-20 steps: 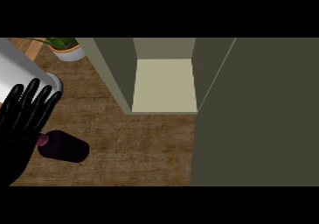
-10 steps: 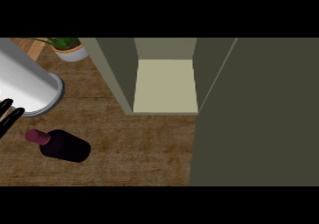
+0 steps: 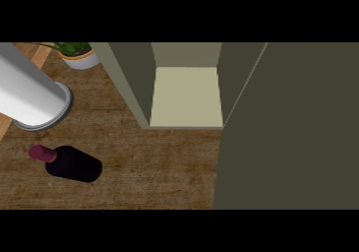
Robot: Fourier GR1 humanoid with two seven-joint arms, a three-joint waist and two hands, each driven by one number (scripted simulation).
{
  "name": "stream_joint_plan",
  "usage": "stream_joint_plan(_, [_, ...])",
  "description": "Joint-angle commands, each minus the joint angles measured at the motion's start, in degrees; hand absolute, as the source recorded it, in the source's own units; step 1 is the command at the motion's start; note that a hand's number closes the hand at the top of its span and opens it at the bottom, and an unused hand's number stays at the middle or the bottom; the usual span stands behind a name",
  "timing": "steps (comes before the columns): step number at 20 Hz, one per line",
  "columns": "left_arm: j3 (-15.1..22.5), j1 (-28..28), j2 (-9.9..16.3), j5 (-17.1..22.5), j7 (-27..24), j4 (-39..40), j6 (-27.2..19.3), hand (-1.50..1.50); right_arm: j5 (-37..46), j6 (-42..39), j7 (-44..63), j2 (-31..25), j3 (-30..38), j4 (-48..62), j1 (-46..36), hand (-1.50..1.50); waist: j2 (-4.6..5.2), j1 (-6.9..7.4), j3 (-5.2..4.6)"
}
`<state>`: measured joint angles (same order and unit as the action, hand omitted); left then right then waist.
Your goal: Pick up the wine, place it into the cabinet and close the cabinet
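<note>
Wine bottle's neck points toward upper left.

No forearm shows; the thing at the view's left is an object on the table. It is a smooth, pale cylinder lying on a slant, running from the upper left corner down and to the right. Its lower right end is a round, flat rim slightly wider than the shaft, facing down and rightward. The upper end is cut by the view's left edge. The left hand cannot be seen, so its fingers cannot be told. The right arm and hand are out of view.
</note>
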<state>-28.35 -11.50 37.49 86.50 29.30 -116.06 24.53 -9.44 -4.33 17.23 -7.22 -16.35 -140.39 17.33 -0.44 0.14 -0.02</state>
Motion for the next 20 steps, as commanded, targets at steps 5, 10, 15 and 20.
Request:
stream_joint_plan(5, [-8.4, -0.9, 3.7, 9.8, 5.9, 4.8, 3.5, -1.50, 1.3, 4.6, 10.2, -0.2, -3.2, -14.3, -0.3, -1.50, 0.20, -0.07, -0.08])
stream_joint_plan(10, [-11.6, -2.1, 4.7, 12.8, 7.8, -1.1, -3.4, -1.50, 3.6, 4.5, 9.4, -1.5, -5.8, -16.4, 2.6, -1.50, 0.04, -0.18, 0.01])
stream_joint_plan(15, [-11.9, 0.2, 3.6, 9.8, 7.1, 1.7, -4.4, -1.50, 4.7, 6.4, 11.5, -1.1, -7.1, -16.5, -0.3, -1.50, 0.18, -0.46, -0.01])
stream_joint_plan(20, [-11.0, 2.6, 1.8, 7.3, 7.1, 6.0, -0.1, -1.50, 4.4, 8.2, 14.6, -1.4, -6.9, -17.7, -3.1, -1.50, 0.30, -0.73, -0.06])
